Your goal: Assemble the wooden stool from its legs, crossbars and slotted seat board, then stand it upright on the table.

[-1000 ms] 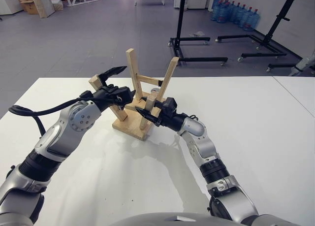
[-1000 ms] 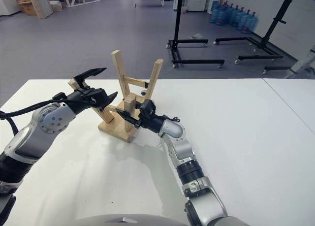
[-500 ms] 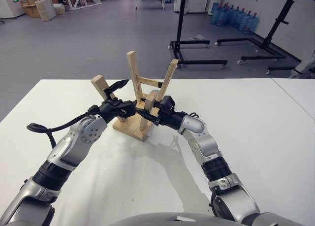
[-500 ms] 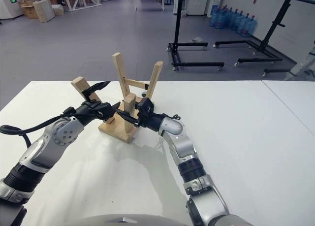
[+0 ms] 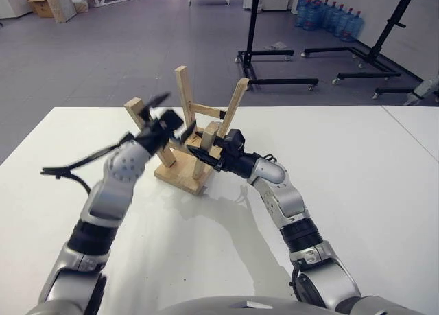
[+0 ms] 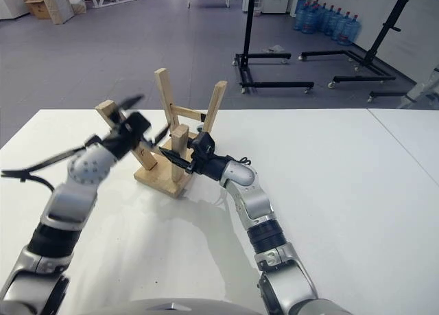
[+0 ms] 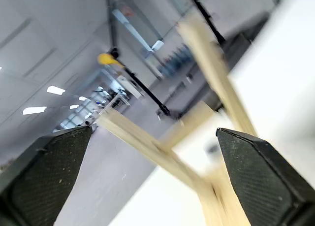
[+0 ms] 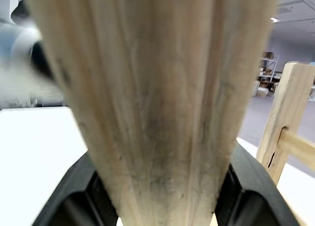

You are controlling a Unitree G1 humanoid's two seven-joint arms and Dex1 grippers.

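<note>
The wooden stool stands upside down on the white table, its seat board (image 5: 177, 179) flat and its legs pointing up. A crossbar (image 5: 208, 112) joins the two far legs (image 5: 184, 99). My right gripper (image 5: 206, 157) is shut on the near right leg (image 8: 157, 113), which sits between its fingers (image 8: 78, 196). My left gripper (image 5: 170, 119) hovers open by the near left leg (image 5: 137, 112), touching nothing. In the left wrist view its fingers (image 7: 44, 177) stand wide apart, with a leg (image 7: 216, 73) and crossbar (image 7: 147, 147) beyond them.
Bare white table (image 5: 343, 178) spreads to the right and toward me. A black cable (image 5: 68, 171) hangs from my left arm over the table's left side. Black metal stands (image 5: 274, 54) sit on the floor past the far edge. A second table (image 5: 418, 123) adjoins at right.
My left arm has swung upright and its open gripper is still by the near left leg's top. The right gripper stays on its leg.
</note>
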